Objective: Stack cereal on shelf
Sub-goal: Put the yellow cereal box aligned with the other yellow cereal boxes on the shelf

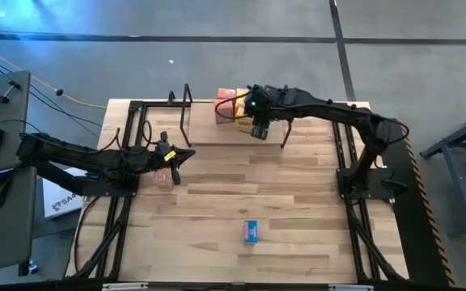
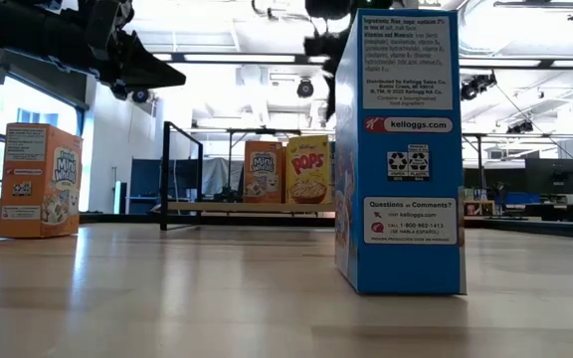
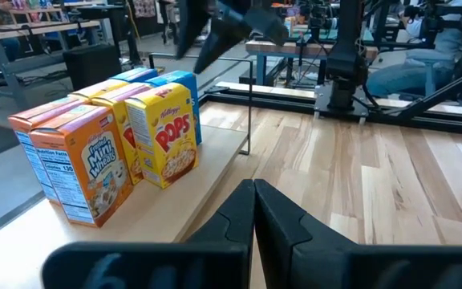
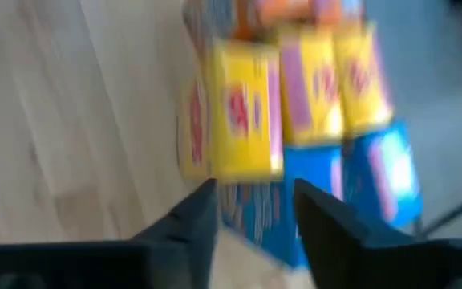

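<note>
The table (image 1: 298,210) is pale plank wood with black frame rails along both sides, and most of its middle lies bare. The shelf (image 1: 217,133), a light board with thin black wire uprights at its ends, sits at the far edge. A cluster of cereal boxes (image 3: 111,152) stands upright and touching on it: orange, yellow and blue cardboard.

The right gripper (image 1: 259,129) hangs just beside that cluster, its two dark fingers (image 4: 187,221) parted with nothing between them.

The left gripper (image 1: 180,155) is at the table's left side, its fingers pressed together and empty. An orange box (image 1: 163,178) stands upright just beside it.

A blue box (image 1: 251,232) stands alone near the front edge, well apart from both arms.
</note>
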Action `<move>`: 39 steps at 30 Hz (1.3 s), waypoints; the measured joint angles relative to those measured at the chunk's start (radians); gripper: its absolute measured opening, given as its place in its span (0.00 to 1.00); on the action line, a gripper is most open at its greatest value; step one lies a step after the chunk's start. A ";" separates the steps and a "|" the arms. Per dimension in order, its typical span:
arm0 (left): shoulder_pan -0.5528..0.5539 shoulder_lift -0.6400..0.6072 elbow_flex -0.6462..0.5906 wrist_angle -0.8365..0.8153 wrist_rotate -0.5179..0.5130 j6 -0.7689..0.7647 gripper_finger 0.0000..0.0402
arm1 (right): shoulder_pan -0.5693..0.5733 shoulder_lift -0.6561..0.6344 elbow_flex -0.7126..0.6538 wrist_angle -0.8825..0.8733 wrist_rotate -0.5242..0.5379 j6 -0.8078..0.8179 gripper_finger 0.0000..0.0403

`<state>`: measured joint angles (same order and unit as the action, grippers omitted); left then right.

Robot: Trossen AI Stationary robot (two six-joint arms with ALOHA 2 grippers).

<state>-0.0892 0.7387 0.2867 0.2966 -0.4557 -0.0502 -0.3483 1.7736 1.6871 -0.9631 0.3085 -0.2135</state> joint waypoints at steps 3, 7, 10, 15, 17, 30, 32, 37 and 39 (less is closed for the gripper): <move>0.000 0.000 0.000 0.000 0.000 -0.001 0.01 | -0.017 0.026 0.000 -0.049 -0.003 0.052 0.17; 0.000 0.000 0.000 0.000 0.000 -0.001 0.01 | -0.029 0.047 -0.001 -0.033 -0.005 0.057 0.02; 0.000 0.000 0.000 0.000 0.000 -0.001 0.01 | -0.039 0.061 0.000 -0.021 -0.040 0.074 0.06; 0.000 0.000 0.000 0.000 0.000 -0.001 0.01 | -0.045 0.089 0.000 -0.026 -0.057 0.078 0.07; 0.000 0.000 0.000 0.000 0.000 -0.001 0.01 | -0.045 0.101 0.000 -0.025 -0.057 0.079 0.06; 0.000 0.000 0.000 -0.005 0.000 0.000 0.01 | -0.052 0.113 0.000 0.056 -0.028 0.078 0.00; 0.000 0.000 0.000 -0.004 0.000 0.000 0.01 | -0.051 0.113 0.000 0.059 -0.028 0.078 0.00; 0.000 0.000 0.000 0.000 0.000 0.000 0.01 | -0.034 0.107 0.000 0.061 -0.021 0.094 0.00; 0.000 0.000 0.000 0.003 0.000 0.000 0.01 | -0.002 0.080 0.000 0.045 0.009 0.132 0.00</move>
<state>-0.0895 0.7387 0.2867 0.2996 -0.4557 -0.0497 -0.3502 1.8538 1.6867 -0.9179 0.3173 -0.0815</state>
